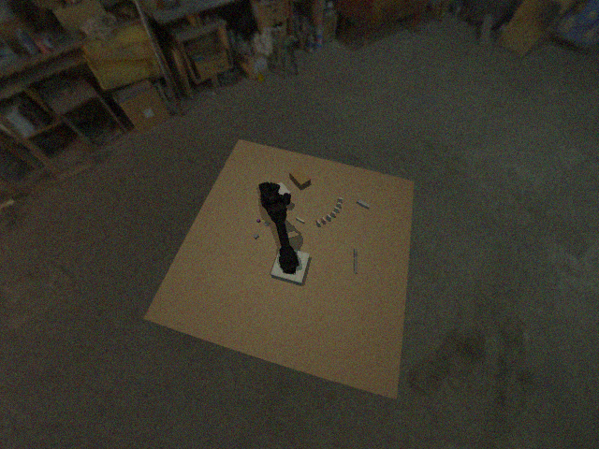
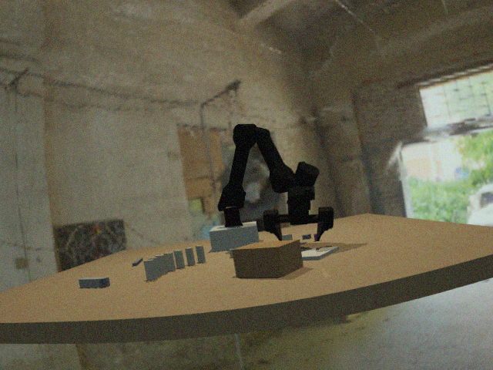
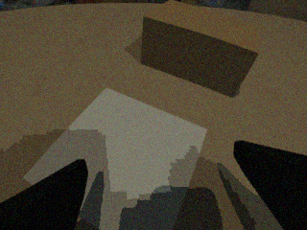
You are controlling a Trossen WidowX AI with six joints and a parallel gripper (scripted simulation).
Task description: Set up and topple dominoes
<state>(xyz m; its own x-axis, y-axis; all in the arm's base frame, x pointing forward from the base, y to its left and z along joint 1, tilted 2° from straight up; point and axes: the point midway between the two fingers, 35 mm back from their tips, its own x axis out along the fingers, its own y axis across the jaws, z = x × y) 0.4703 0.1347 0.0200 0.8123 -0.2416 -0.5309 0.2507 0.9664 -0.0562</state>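
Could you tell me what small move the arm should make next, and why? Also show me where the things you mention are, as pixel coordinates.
Probably lift the open fingers (image 2: 299, 237) straight up before swinging toward the row (image 1: 329, 213) (image 2: 173, 260): they hold nothing, hang low by the white square (image 2: 318, 253) (image 3: 139, 139), and the brown block (image 1: 300, 181) (image 2: 267, 260) (image 3: 194, 57) stands close by.

top/wrist dim | exterior daylight through opening at right | soft backdrop, grainy | shadows on tabletop (image 1: 338, 313) (image 2: 358, 270) (image 3: 43, 57)

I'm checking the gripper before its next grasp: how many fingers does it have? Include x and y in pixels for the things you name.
2: one finger (image 2: 324, 224) (image 3: 53, 198) at the wrist view's left, the other finger (image 2: 273, 226) (image 3: 278, 172) at its right, spread wide apart.
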